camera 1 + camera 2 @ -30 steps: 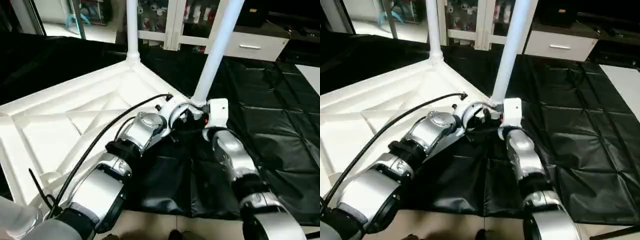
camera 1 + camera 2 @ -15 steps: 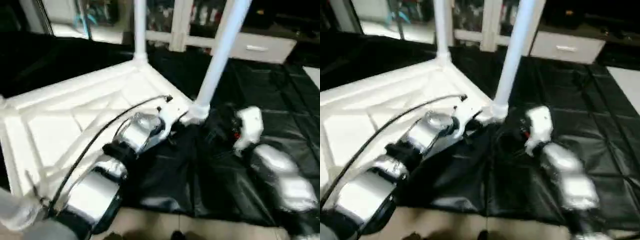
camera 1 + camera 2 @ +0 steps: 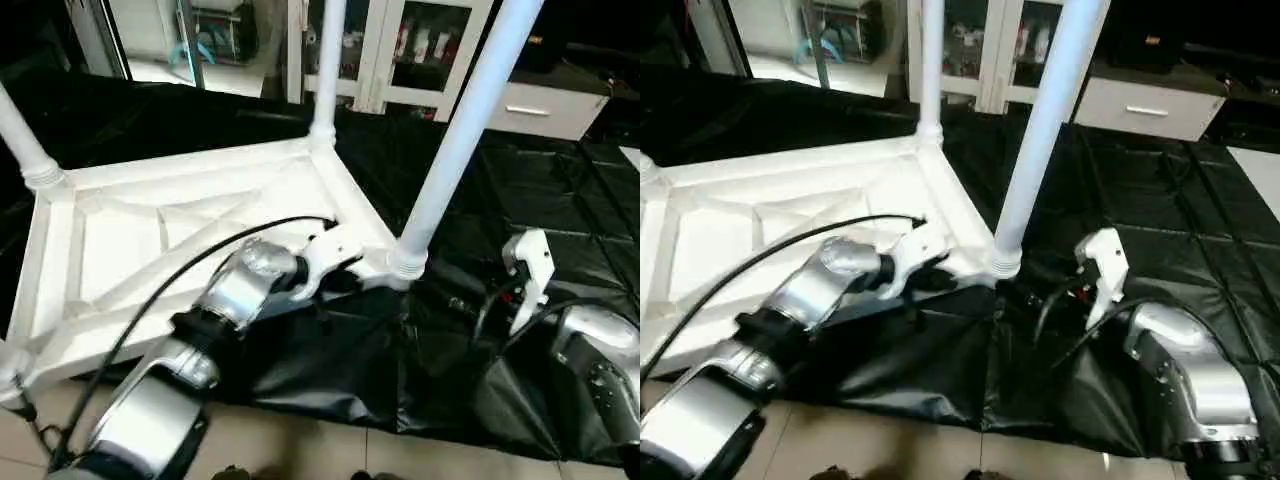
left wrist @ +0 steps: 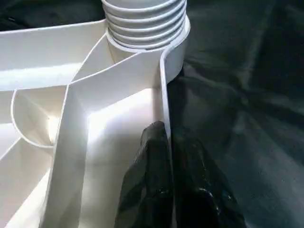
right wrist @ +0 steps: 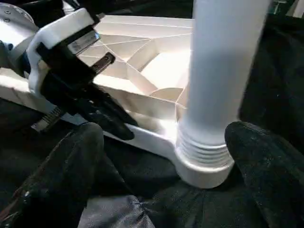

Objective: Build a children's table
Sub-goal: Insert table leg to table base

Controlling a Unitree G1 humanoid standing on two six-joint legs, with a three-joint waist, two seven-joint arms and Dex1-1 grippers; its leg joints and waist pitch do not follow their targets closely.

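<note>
The children's table lies upside down on a black mat, its ribbed white tabletop (image 3: 150, 240) facing up. Four white legs stand in corner sockets: far (image 3: 326, 70), left (image 3: 22, 135), near left and near right (image 3: 468, 130). My left gripper (image 3: 342, 285) is shut on the tabletop's rim (image 4: 166, 95) just beside the near right socket, one black finger (image 4: 152, 180) on each side of the wall. To the right of that leg my right gripper (image 3: 1042, 295) is open. Its fingers (image 5: 66, 175) are spread, with the threaded leg base (image 5: 204, 142) ahead between them, untouched.
The black mat (image 3: 560, 190) spreads to the right and behind. A white cabinet with glass doors (image 3: 400, 50) and a white drawer unit (image 3: 545, 105) stand at the back. Pale floor tiles (image 3: 300, 450) border the mat in front. A black cable (image 3: 180, 285) runs along my left forearm.
My right gripper has let go of the near right leg's base and drawn back to the right. The left gripper has stayed on the rim. The camera has tilted and shifted.
</note>
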